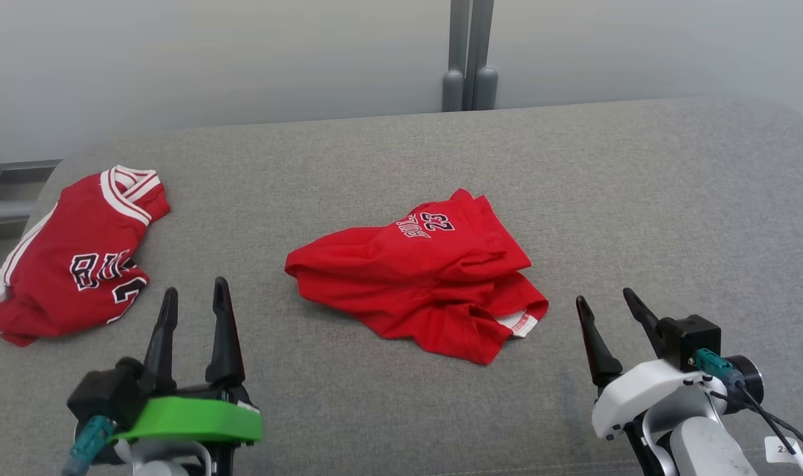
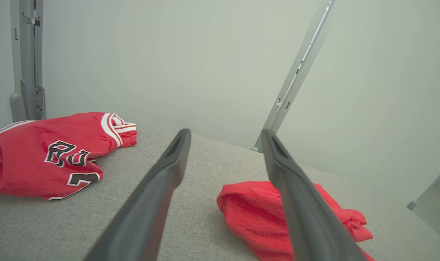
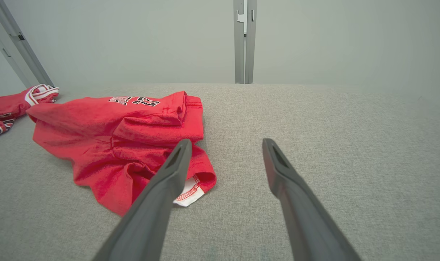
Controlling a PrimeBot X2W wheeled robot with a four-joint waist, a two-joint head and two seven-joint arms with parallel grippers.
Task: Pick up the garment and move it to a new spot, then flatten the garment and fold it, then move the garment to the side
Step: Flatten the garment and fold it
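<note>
Your left tool (image 1: 195, 287) and right tool (image 1: 604, 295) gape wide, both empty. The shorts (image 1: 415, 277) lie crumpled at the centre of the tabletop (image 1: 639, 198). I'd pinch 2 well-separated edge points and lift evenly.

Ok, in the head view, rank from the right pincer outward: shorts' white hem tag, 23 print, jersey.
1. white hem tag, just left of the right pincer.
2. 23 print, farther back on the shorts.
3. jersey, far left.

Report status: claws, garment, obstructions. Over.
Left claw and right claw open, empty, over the grey surface. Red shorts crumpled at centre, not flattened. Red jersey at far left, apart from the shorts.
</note>
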